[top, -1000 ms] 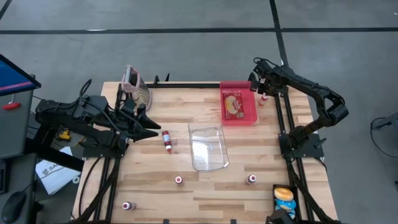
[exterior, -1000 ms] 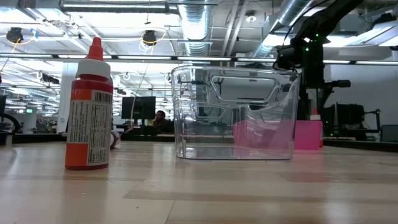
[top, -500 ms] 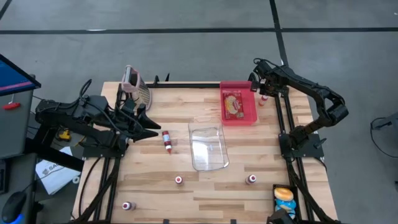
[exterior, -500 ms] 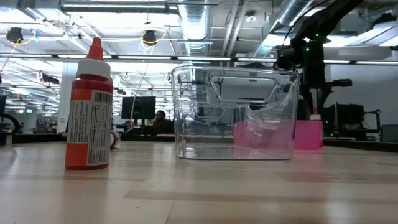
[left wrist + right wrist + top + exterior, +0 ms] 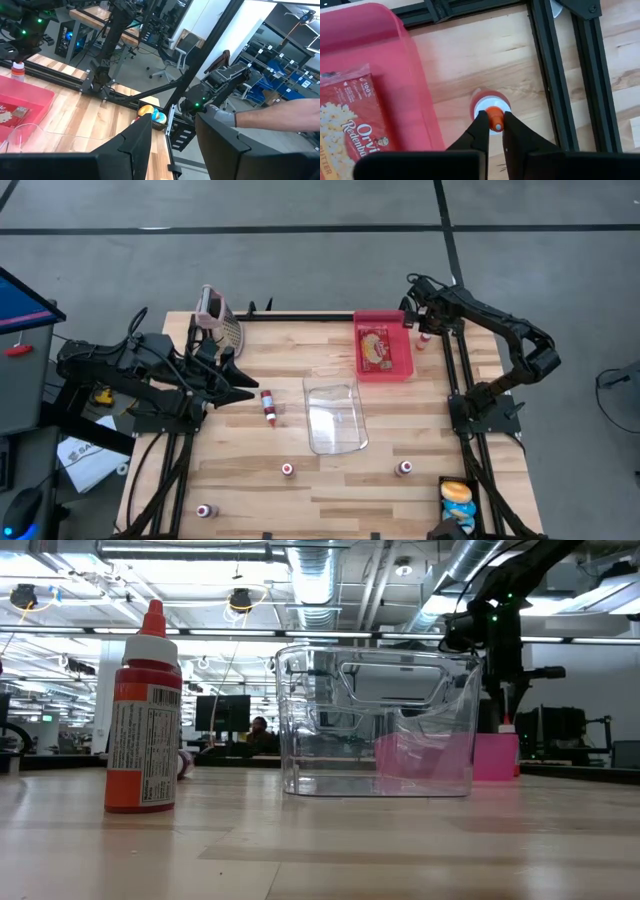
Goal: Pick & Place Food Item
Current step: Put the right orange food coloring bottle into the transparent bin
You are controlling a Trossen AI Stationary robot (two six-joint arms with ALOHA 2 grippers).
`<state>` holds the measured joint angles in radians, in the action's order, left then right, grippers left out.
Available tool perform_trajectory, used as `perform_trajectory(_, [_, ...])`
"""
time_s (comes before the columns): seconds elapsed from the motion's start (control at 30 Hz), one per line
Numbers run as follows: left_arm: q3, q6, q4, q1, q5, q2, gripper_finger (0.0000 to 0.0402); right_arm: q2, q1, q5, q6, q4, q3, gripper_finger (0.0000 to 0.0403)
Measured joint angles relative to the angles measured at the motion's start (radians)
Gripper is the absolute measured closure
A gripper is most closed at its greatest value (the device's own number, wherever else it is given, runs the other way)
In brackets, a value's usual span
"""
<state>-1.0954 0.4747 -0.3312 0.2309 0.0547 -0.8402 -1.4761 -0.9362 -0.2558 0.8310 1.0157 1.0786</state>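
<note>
Right wrist view: the orange cap of a small upright bottle (image 5: 492,114) is being pinched by the closed right gripper (image 5: 493,122), just beside the pink plastic tray (image 5: 395,60) at the table's far right corner. A popcorn packet (image 5: 347,125) is being held in that tray, while the left gripper (image 5: 243,381) is being kept partly open and empty near the red sauce bottle (image 5: 268,405).

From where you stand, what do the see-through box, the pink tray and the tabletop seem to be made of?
The clear box looks like glossy hard plastic: the room shows through it and its edges catch the light. The pink tray seems smooth moulded plastic, an even colour with rounded corners. The tabletop looks like pale jointed wood strips with visible grain, possibly lightly sealed.
</note>
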Motion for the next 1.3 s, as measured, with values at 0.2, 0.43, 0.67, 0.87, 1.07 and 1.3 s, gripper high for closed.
perform_trajectory(0.2, [0.000, 0.000, -0.001, 0.000, 0.000, 0.000, 0.0253, -0.001, 0.058, 0.001, -0.017, 0.011, 0.039, 0.0384])
perform_trajectory(0.43, [0.000, -0.001, -0.001, 0.009, 0.001, 0.000, 0.0253, 0.062, 0.130, -0.169, -0.027, 0.227, 0.133, 0.0385])
perform_trajectory(0.67, [0.000, -0.025, -0.001, 0.031, 0.000, 0.000, 0.0253, 0.245, 0.260, -0.169, 0.011, 0.312, 0.168, 0.0387])
perform_trajectory(0.87, [0.000, -0.033, -0.002, 0.031, 0.000, 0.000, 0.0253, 0.375, 0.581, -0.082, 0.173, 0.326, 0.170, 0.0387])
perform_trajectory(1.07, [0.000, -0.044, -0.012, 0.031, 0.004, 0.000, 0.0253, 0.355, 0.952, -0.071, 0.423, 0.243, 0.170, 0.0387])
perform_trajectory(1.3, [0.000, -0.012, -0.012, 0.031, 0.026, 0.000, 0.0253, 0.203, 1.153, -0.152, 0.469, -0.034, 0.198, 0.0387])
